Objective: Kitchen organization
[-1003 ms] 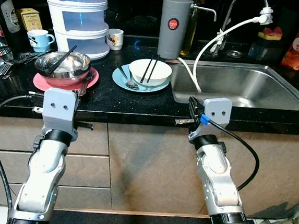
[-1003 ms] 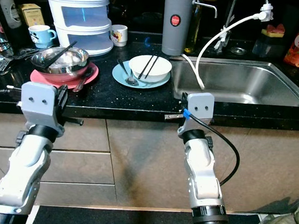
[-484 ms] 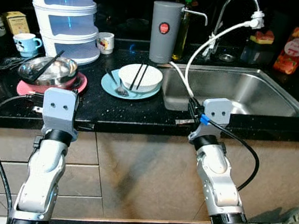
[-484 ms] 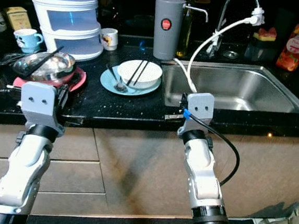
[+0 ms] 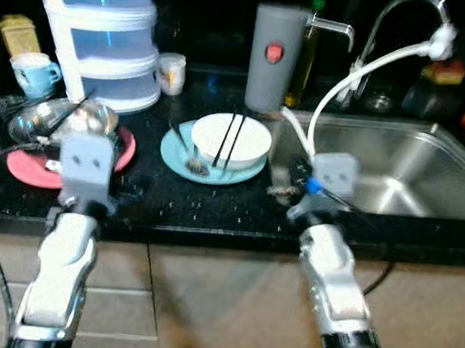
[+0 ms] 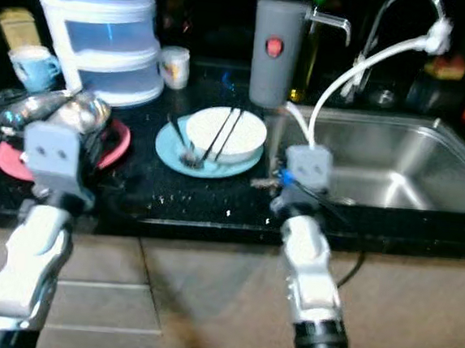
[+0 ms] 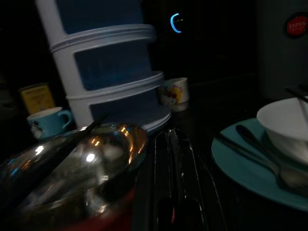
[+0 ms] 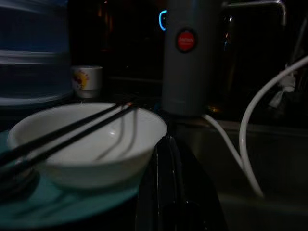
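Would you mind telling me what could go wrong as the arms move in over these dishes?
1. Loose chopsticks lie across the white bowl; a nudge from the right gripper could roll them off.
2. The steel bowl sits on a red plate close to the left gripper; a bump might tip it.
3. The hose hangs near the right arm and may snag.

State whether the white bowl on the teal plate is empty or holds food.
Empty of food: the white bowl shows a bare white inside, with only black chopsticks laid across its rim.
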Robot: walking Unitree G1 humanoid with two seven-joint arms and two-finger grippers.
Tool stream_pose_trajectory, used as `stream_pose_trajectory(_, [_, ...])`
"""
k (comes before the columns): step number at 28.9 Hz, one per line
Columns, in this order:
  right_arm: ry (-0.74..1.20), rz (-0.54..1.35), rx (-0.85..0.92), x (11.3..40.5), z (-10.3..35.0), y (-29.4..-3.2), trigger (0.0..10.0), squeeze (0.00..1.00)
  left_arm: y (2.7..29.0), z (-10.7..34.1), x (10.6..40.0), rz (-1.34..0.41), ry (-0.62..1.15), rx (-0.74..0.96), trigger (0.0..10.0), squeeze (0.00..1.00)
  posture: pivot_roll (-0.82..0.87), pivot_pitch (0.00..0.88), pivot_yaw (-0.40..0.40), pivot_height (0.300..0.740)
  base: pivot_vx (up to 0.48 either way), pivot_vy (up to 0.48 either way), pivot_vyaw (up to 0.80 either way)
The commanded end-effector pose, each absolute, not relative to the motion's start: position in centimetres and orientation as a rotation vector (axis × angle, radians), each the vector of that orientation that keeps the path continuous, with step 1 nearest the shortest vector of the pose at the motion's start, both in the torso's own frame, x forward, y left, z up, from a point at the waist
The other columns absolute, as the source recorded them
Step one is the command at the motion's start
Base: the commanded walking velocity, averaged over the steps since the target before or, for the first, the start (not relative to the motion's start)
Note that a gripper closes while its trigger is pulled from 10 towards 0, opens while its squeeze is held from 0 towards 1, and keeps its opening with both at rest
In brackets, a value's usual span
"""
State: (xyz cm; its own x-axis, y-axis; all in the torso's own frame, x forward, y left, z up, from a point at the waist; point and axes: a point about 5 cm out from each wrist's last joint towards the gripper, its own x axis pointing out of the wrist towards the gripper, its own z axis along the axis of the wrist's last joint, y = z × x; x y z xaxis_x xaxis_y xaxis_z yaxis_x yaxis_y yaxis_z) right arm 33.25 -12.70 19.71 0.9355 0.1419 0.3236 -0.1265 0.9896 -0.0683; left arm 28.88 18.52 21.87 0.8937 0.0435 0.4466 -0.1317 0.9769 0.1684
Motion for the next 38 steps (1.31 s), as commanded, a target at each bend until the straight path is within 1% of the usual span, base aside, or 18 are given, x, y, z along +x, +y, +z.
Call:
stream_pose_trajectory(1, [-0.324, 0.109, -0.053, 33.2, 19.5, -13.5, 10.0, 0.0, 18.1, 21.9, 28.9, 0.075, -0.457, 0.198, 10.0, 0.0, 0.01, 0.026, -0.012, 0.74, 0.48, 0.0, 0.0])
stream_pose_trajectory(2, [-0.324, 0.109, -0.053, 33.2, 19.5, -13.5, 10.0, 0.0, 18.1, 21.9, 28.9, 0.075, -0.457, 0.198, 10.0, 0.0, 0.01, 0.026, -0.012, 0.74, 0.48, 0.0, 0.0])
stream_pose_trajectory(5, [-0.318, 0.107, -0.052, 33.2, 19.3, -13.7, 10.0, 0.0, 17.6, 21.8, 29.0, 0.055, -0.45, 0.187, 10.0, 0.0, 0.01, 0.023, -0.012, 0.74, 0.0, 0.0, 0.0])
stream_pose_trajectory(12, [-0.303, 0.105, -0.048, 33.2, 18.9, -13.7, 10.0, 0.0, 17.3, 21.6, 28.8, 0.043, -0.446, 0.19, 10.0, 0.0, 0.01, 0.024, -0.016, 0.74, 0.0, 0.0, 0.0])
stream_pose_trajectory(26, [-0.281, 0.108, -0.042, 33.1, 18.6, -13.7, 10.0, 0.0, 17.1, 21.3, 28.7, 0.027, -0.426, 0.178, 10.0, 0.0, 0.01, 0.034, -0.013, 0.74, 0.0, 0.0, 0.0])
stream_pose_trajectory(30, [-0.275, 0.108, -0.044, 33.0, 18.5, -13.7, 10.0, 0.0, 17.0, 21.2, 28.7, 0.017, -0.42, 0.179, 10.0, 0.0, 0.01, 0.041, -0.012, 0.74, 0.0, 0.0, 0.0])
stream_pose_trajectory(38, [-0.273, 0.104, -0.04, 32.4, 18.3, -13.8, 10.0, 0.0, 17.3, 21.8, 28.4, 0.032, -0.446, 0.212, 10.0, 0.0, 0.01, 0.086, -0.006, 0.74, 0.0, 0.0, 0.0])
